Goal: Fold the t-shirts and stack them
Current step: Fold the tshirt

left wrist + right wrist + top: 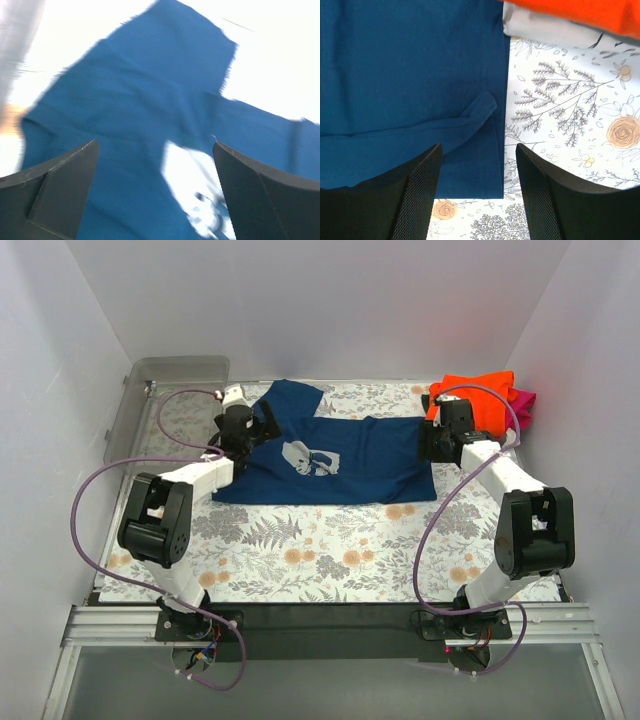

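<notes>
Bright, even light overhead — left wrist view motion-blurred, whites blown out.

a floral-patterned surface [330, 560] is boxed in by white walls [400, 300] on the left, back and right. a navy t-shirt [340, 465] lies spread across the middle. it reaches from the left hand [262, 428] to the right hand [428, 443], and both hands hang over its edges, fingers apart with nothing between them. the near half of the surface, between the shirt and the arm bases, is bare. a folded orange shirt [480, 400], with a magenta shirt [523, 402] at its right side, crowds the back right corner just beyond the right hand. a clear plastic bin [170, 390] fills the back left corner, near the left hand.
</notes>
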You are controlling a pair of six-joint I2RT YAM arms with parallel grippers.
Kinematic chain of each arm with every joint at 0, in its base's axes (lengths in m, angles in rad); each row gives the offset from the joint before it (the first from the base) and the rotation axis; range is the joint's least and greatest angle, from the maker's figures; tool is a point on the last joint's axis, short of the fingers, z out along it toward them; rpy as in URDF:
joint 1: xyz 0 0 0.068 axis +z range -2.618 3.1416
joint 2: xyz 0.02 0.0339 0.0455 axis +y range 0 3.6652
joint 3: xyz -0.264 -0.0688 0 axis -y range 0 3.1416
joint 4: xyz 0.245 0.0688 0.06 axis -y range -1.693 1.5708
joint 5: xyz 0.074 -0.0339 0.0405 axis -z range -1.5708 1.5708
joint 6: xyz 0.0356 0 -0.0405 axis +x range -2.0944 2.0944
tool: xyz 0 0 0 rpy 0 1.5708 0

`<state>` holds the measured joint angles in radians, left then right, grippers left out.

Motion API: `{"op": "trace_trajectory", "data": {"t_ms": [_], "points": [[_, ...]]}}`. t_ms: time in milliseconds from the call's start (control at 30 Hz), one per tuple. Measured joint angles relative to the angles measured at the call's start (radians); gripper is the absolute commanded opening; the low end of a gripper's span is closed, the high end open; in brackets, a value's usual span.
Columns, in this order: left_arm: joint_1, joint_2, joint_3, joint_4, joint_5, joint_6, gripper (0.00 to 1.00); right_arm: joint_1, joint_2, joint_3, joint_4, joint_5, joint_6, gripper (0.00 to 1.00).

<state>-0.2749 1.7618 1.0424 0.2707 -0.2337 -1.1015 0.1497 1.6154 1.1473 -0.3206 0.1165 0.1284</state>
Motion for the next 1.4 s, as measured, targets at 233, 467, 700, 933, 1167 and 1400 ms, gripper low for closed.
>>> {"op": "trace_trajectory", "data": {"t_ms": [233,467,700,933,1167,1400], "points": [[-0.144,-0.129,-0.121,-0.001,0.008,-0.031,0.90,-0.001,-0.026,-0.138,0.008,-0.006,0.005,0.51],[-0.164,-0.252,-0.310,-0.039,-0.001,-0.116,0.90,-0.005,-0.023,-0.202,0.000,-0.005,0.010,0.37],[-0.161,-0.282,-0.412,-0.049,-0.014,-0.172,0.91,-0.005,-0.003,-0.202,0.008,0.001,0.016,0.22],[-0.161,-0.292,-0.460,-0.061,-0.023,-0.196,0.91,-0.012,0.018,-0.210,0.007,0.013,0.016,0.22],[-0.161,-0.320,-0.473,-0.061,-0.033,-0.202,0.91,-0.013,0.018,-0.222,0.008,0.033,0.019,0.27],[-0.161,-0.326,-0.480,-0.061,-0.040,-0.206,0.92,-0.013,0.018,-0.224,0.008,0.008,0.016,0.15]]}}
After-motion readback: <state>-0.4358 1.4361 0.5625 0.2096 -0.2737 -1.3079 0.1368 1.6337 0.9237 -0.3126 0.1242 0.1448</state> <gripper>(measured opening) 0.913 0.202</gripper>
